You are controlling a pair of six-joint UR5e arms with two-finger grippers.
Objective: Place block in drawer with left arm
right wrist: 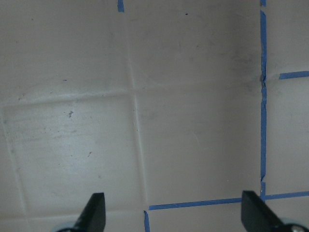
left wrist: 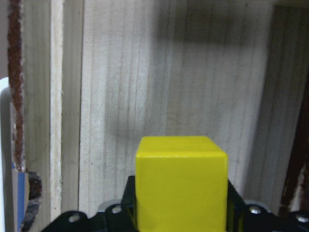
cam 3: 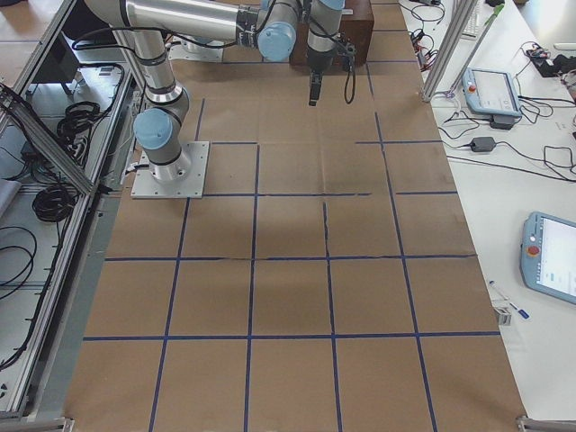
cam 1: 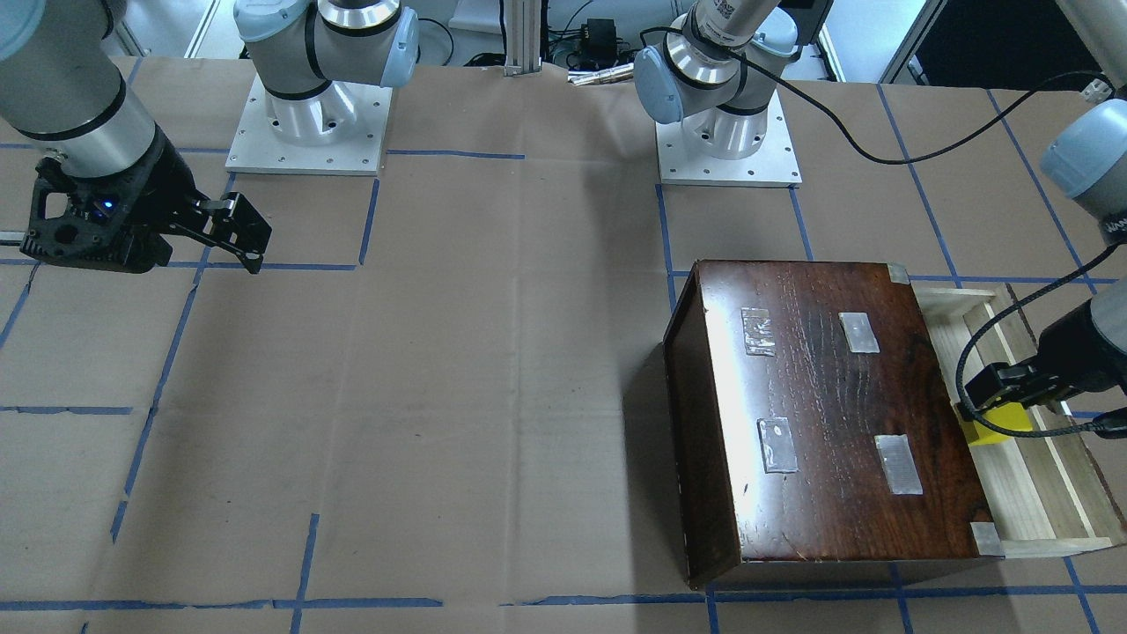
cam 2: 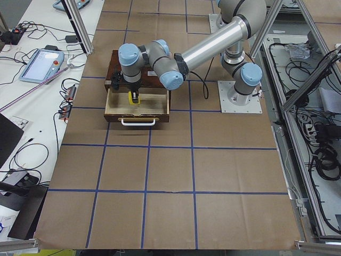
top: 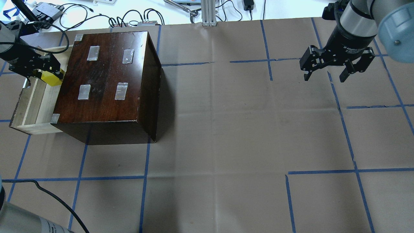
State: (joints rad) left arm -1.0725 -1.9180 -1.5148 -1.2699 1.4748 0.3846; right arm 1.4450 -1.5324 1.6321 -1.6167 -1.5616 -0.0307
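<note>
The right gripper (right wrist: 176,217) hangs with its fingertips (right wrist: 95,212) spread wide above brown paper (right wrist: 96,96). Blue tape lines (right wrist: 263,106) run along the right and near sides.

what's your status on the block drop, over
Left end effector opening around block, held over the open drawer, not yet released. Right end effector open, parked over the table. No obstruction seen in drawer.

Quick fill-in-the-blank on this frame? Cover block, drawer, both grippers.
1. The left gripper is opening around the ____ block.
2. The drawer below it stands ____.
3. The right gripper holds ____.
4. The cabinet top bears ____ tape patches.
Missing: yellow; open; nothing; six.
</note>
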